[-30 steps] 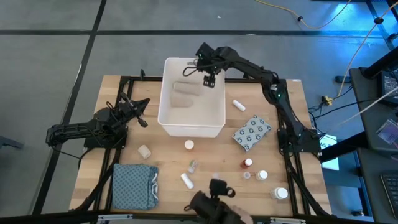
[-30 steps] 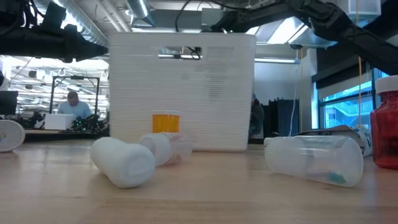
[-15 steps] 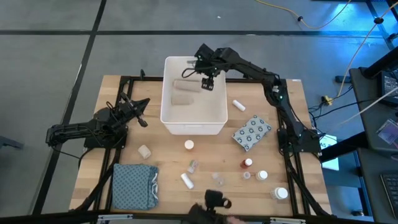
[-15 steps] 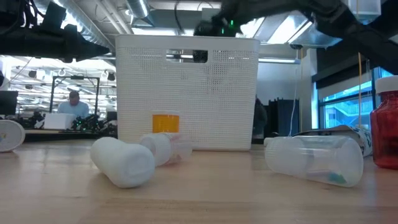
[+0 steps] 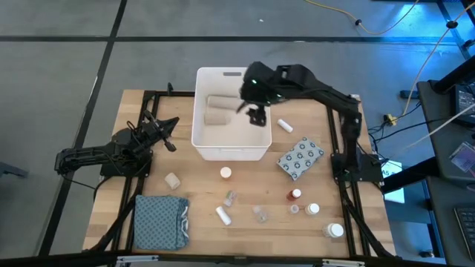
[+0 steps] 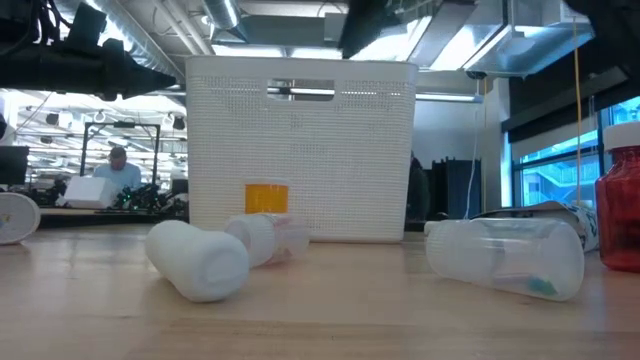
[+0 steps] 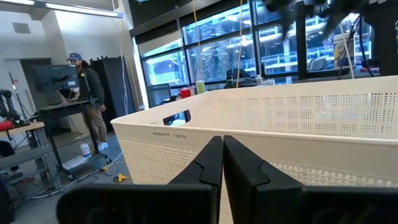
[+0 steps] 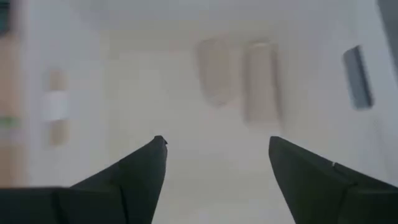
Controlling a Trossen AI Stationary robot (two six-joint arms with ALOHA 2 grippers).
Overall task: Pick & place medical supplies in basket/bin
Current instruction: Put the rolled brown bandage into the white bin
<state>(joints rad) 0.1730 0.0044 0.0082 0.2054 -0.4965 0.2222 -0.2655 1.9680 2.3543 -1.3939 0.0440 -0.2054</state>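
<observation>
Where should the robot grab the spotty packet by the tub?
Probably from above, pinching across its narrower width near the middle. The spotty packet lies flat and slanted on the table, beside the tub, so its long edges are the easiest to close on.

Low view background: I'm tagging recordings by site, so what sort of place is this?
Probably a robotics lab or workshop: exposed ceiling ducts, a person at a cluttered bench, and cables across the grey floor.

The light is bright and even from above, with soft shadows on the table (image 5: pixel 200 185). The right wrist view is blurred; two beige rolls (image 8: pixel 242 78) in the basket (image 8: pixel 186 25) seem smeared. Ceiling lamps glare above the basket in the low view.
</observation>
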